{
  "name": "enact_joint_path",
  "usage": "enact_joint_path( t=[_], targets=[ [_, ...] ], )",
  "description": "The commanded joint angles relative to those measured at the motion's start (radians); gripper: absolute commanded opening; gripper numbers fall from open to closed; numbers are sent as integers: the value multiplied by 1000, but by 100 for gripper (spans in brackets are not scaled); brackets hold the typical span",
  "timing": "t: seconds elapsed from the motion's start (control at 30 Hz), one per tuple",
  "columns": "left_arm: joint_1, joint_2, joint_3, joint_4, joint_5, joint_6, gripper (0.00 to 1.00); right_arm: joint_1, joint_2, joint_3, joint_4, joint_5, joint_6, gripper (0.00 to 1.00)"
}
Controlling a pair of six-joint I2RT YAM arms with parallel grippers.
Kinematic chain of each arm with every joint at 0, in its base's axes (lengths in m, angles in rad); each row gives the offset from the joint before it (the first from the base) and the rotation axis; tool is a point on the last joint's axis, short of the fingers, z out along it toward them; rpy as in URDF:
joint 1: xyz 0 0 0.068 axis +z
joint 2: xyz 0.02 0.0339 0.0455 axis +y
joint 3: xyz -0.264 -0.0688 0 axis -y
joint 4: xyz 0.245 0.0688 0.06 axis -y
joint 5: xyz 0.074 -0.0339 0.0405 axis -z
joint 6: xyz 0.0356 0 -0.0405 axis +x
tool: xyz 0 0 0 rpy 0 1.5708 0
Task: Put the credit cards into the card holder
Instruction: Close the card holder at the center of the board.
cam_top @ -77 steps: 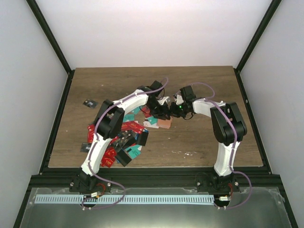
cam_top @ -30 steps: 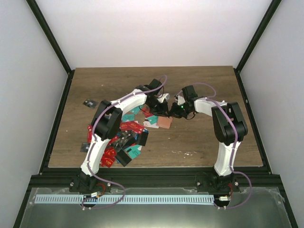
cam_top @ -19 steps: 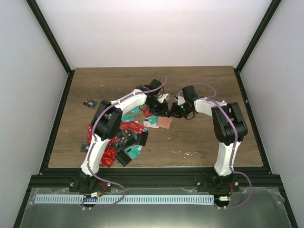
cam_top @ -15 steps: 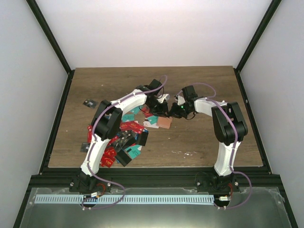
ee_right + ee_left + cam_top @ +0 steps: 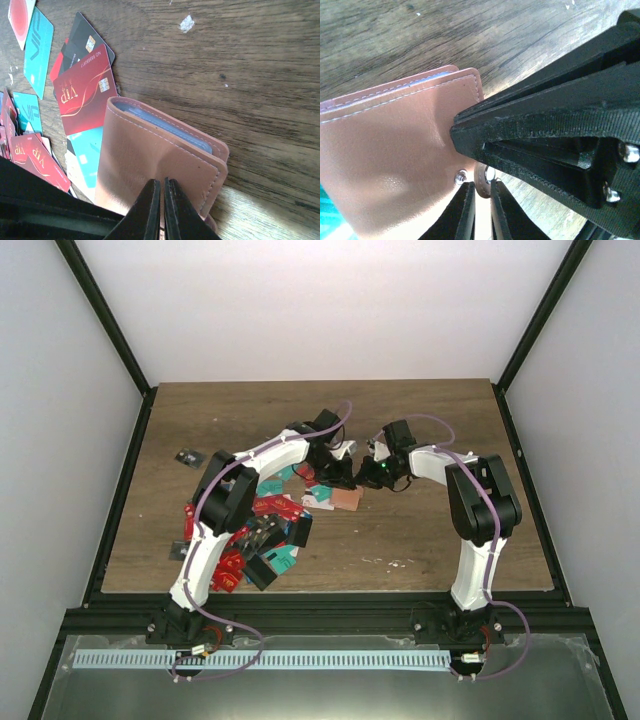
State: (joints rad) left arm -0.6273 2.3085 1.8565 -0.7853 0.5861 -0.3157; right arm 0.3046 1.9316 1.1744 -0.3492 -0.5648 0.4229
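Top view: salmon-pink leather card holder (image 5: 346,499) at centre; red and teal credit cards (image 5: 262,530) lower left.
Left wrist: left gripper (image 5: 481,192) pinches its snap tab (image 5: 481,176).
Right wrist: right gripper (image 5: 161,187) rests shut and empty against the holder; step: probably opening; next: part flaps.

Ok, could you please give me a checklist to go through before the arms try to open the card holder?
1. Card holder open: not ok, cover shut.
2. Left gripper holding it: ok, jaws shut on its edge.
3. Right gripper holding it: not ok, jaws shut empty against its cover.
4. Card gripped for loading: not ok, none.
5. Credit cards nearby: ok, spread beside the holder.
6. Free room inside: cannot tell.
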Motion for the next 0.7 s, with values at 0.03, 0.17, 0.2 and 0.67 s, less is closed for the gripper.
enact_joint_path(
  t=[0.03, 0.17, 0.2, 0.67],
  targets=[
    [-3, 19, 2, 18, 4, 0, 5, -2, -11, -13, -16, -3, -10, 6],
    [-3, 9, 7, 14, -13, -2, 4, -3, -10, -15, -18, 0, -11, 6],
    [-3, 10, 9, 8, -18, -1, 4, -3, -10, -17, -18, 0, -12, 6],
    [4, 29, 39, -61, -56, 10, 4, -8, -6, -25, -16, 3, -14, 6]
  ],
)
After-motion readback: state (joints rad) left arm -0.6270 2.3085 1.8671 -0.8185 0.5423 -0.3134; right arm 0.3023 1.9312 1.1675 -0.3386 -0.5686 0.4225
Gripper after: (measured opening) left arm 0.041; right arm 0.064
